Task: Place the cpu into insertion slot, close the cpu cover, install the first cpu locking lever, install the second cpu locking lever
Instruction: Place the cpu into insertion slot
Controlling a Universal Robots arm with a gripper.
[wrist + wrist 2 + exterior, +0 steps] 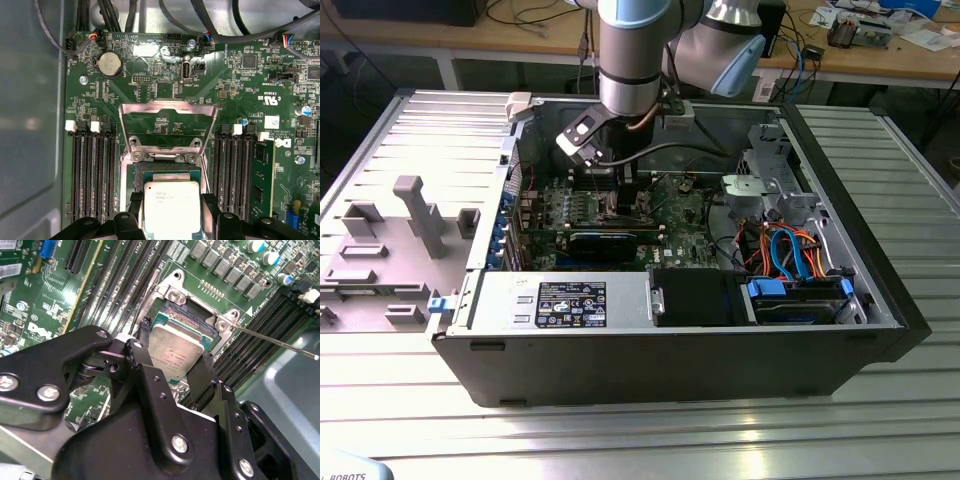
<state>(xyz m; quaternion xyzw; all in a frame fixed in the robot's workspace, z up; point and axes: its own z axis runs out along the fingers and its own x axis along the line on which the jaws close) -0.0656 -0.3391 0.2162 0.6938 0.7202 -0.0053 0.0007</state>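
Observation:
My gripper (172,360) is down inside the computer case (880,260), and in both wrist views its black fingers (143,337) press on two opposite edges of the cpu (175,352). The cpu (171,207), silver-grey top up, sits level right over the insertion slot (167,171), whose dark far edge (192,315) still shows. I cannot tell whether the chip rests in it. The cpu cover (167,106) stands flipped open beyond the slot in the first wrist view. A thin metal locking lever (275,342) sticks out free beside the slot. In the exterior view the gripper (620,195) hangs over the green motherboard (680,210).
Long black memory slots (92,170) flank the socket on both sides (235,165). Black cables (115,15) hang past the board's far edge. A power supply (570,300) and a drive bay with blue and orange cables (795,255) fill the case's near side.

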